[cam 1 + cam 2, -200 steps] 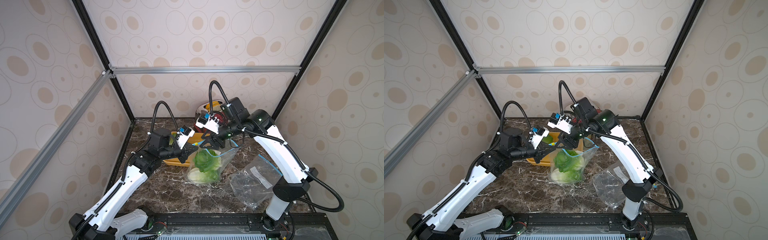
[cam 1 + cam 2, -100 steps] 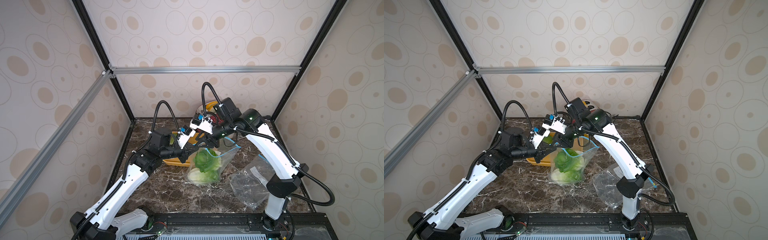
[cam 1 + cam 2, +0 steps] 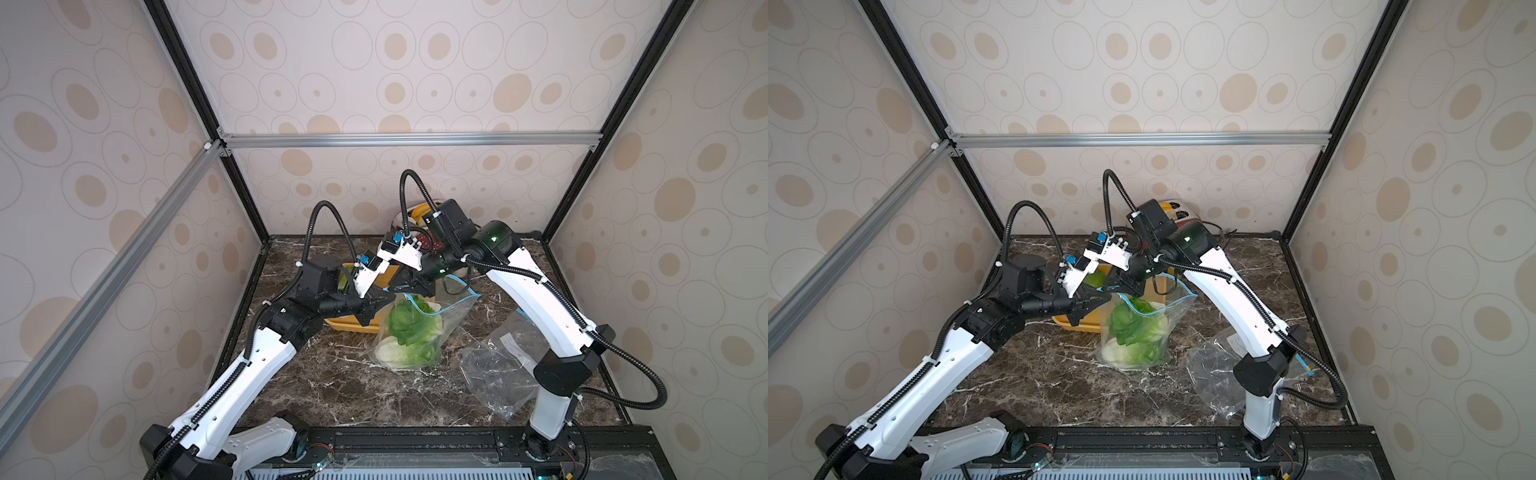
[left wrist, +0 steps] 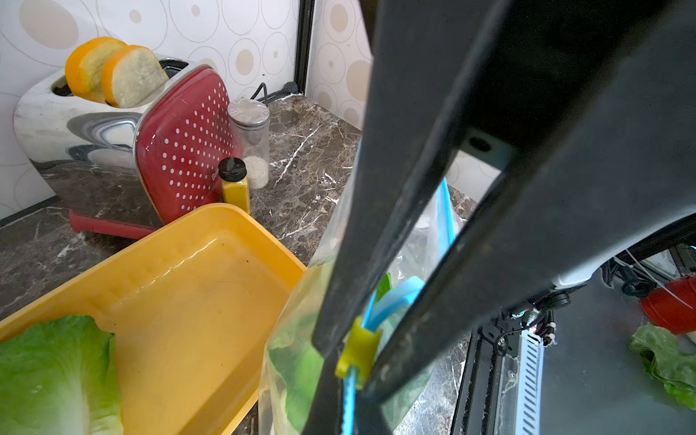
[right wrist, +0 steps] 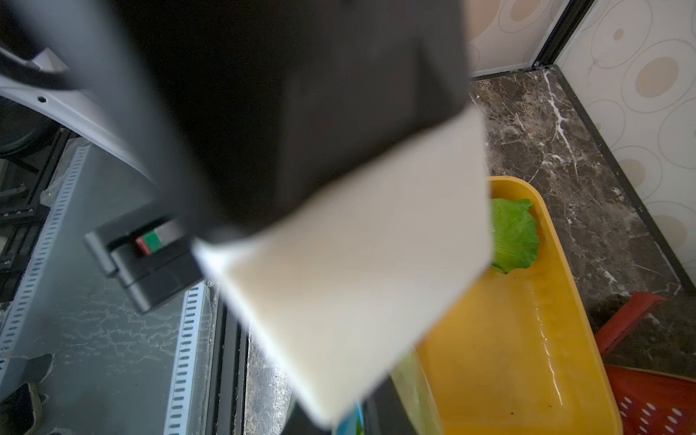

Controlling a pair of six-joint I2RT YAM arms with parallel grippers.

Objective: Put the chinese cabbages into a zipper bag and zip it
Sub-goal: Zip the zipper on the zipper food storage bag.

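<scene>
The clear zipper bag (image 3: pixel 451 318) (image 3: pixel 1169 320) stands upright mid-table with green chinese cabbages (image 3: pixel 409 328) (image 3: pixel 1131 328) inside. My left gripper (image 3: pixel 384 301) (image 3: pixel 1100 301) (image 4: pixel 348 399) is shut on the bag's blue zip strip beside the yellow slider (image 4: pixel 357 352). My right gripper (image 3: pixel 405 286) (image 3: pixel 1119 284) (image 5: pixel 348 422) sits right beside it at the bag's top. Its dark fingers stand close on either side of the blue strip, mostly hidden behind the left wrist's blurred housing. One more chinese cabbage (image 4: pixel 49 373) (image 5: pixel 514 233) lies in the yellow tray (image 3: pixel 345 324) (image 4: pixel 211 226).
A red and chrome toaster (image 4: pixel 113 132) holding bread stands at the back, with a clear jar (image 4: pixel 250 139) and a yellow bottle (image 4: pixel 235 184) beside it. An empty clear bag (image 3: pixel 498 374) (image 3: pixel 1217 374) lies under the right arm. A red thing with white dots (image 5: pixel 659 399) sits beyond the tray.
My right gripper has swung left along the bag's top until it is next to the left gripper, and its jaws have narrowed. The left gripper and bag have stayed put.
</scene>
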